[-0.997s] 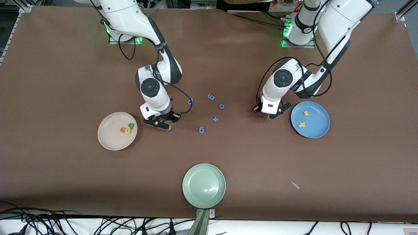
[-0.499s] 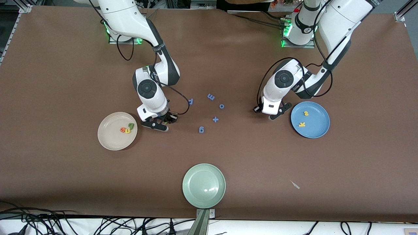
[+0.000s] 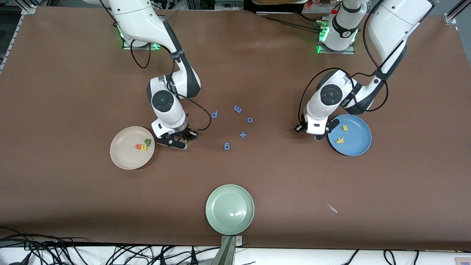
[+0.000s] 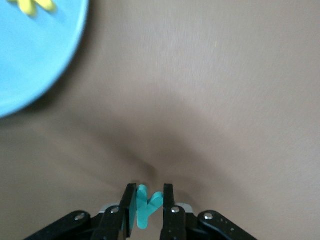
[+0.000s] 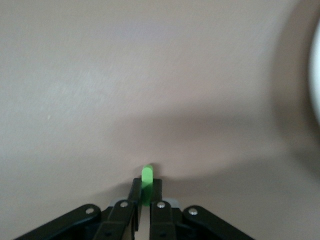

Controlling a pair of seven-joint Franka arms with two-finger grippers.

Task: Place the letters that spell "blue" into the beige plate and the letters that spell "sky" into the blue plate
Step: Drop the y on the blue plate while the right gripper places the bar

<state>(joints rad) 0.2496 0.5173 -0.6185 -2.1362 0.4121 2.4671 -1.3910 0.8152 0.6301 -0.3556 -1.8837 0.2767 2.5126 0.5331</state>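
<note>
- The left gripper [image 4: 148,212] has its jaws clamped on the teal y [image 4: 146,204], which stands upright between them, over the worktop [image 3: 279,176] just beside the rim of the blue plate [image 3: 358,145].
- That plate already carries the yellow s [image 3: 344,127] and yellow k [image 3: 340,140]; the y looks to be the last piece of "sky".
- The right gripper [image 5: 144,197] has its jaws pinched on the thin green l [image 5: 146,177], whose tip pokes out past them, just beside the beige plate [image 3: 123,154].
- In that plate lie the orange e [image 3: 138,146], yellow u [image 3: 144,147] and green b [image 3: 148,141], bunched together.
- To do this well, I would carry each letter fully over its plate's rim before parting the jaws, and let go low so the light foam does not bounce out.
- Aim for bare plate, not on top of the bunched letters.
- The all-blue letters [image 3: 238,109] and the pale green plate [image 3: 230,209] should stay untouched.
</note>
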